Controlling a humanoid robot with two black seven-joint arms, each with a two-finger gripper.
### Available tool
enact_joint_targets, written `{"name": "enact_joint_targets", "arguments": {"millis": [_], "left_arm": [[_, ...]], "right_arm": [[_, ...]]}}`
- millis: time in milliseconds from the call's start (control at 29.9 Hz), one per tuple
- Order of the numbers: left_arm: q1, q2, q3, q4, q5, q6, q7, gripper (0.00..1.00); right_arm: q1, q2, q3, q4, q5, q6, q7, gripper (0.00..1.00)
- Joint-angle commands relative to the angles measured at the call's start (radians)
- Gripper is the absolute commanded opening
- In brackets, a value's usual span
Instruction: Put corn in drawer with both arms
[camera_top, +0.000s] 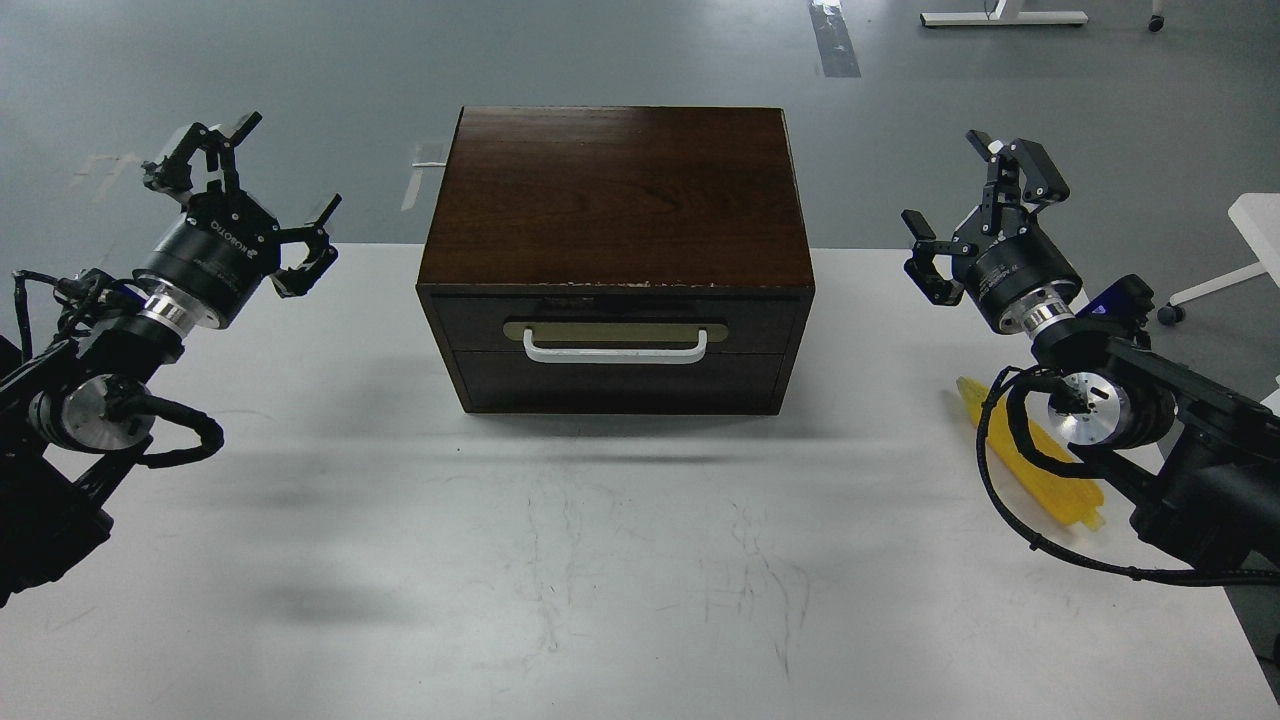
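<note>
Bare white bench (600, 580) fills the bottom of my view, with nothing on it close to me. Further back sits the dark brown cabinet (615, 260), and its drawer (615, 322) with the white handle (615, 350) is shut. My left end effector (245, 190) hangs up in the air on the left side, with its fingers spread wide and nothing in them. My right end effector (975, 215) hangs on the right side, also spread wide and holding nothing. The yellow corn (1045, 470) lies flat on the bench at the right, partly hidden under my right arm and its black cable. It is well apart from the cabinet. I think nothing of the job is done yet, so this is the very start. Next, I think one arm has to hook the handle and pull the drawer out. The right arm is near the corn, so it could dip down and pinch it.
</note>
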Motion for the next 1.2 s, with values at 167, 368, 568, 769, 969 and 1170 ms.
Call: {"name": "enact_joint_targets", "arguments": {"millis": [167,368,568,769,969,1170], "left_arm": [[0.001,-0.016,0.027,0.002,0.002,0.000,0.000,0.98],[-0.083,0.057,0.027,0.043,-0.001,0.000,0.001,0.98],[-0.189,0.137,0.028,0.106,0.031,0.000,0.003,0.98],[-0.321,0.232,0.027,-0.047,0.380,0.000,-0.030,0.98],[-0.410,0.286,0.025,-0.455,0.782,0.000,-0.088,0.98],[-0.432,0.190,0.033,-0.666,1.211,0.000,-0.108,0.98]], "right_arm": [[-0.002,0.008,0.005,-0.011,0.001,0.001,0.000,1.00],[-0.001,0.008,-0.001,-0.012,-0.001,0.005,0.000,1.00],[0.002,0.006,0.003,-0.014,-0.001,0.010,0.000,1.00],[0.002,0.006,0.003,-0.014,-0.001,0.010,0.000,1.00],[0.001,0.008,0.005,-0.014,-0.003,0.005,0.000,1.00],[0.001,-0.003,0.003,-0.014,-0.003,0.002,0.000,1.00]]}}
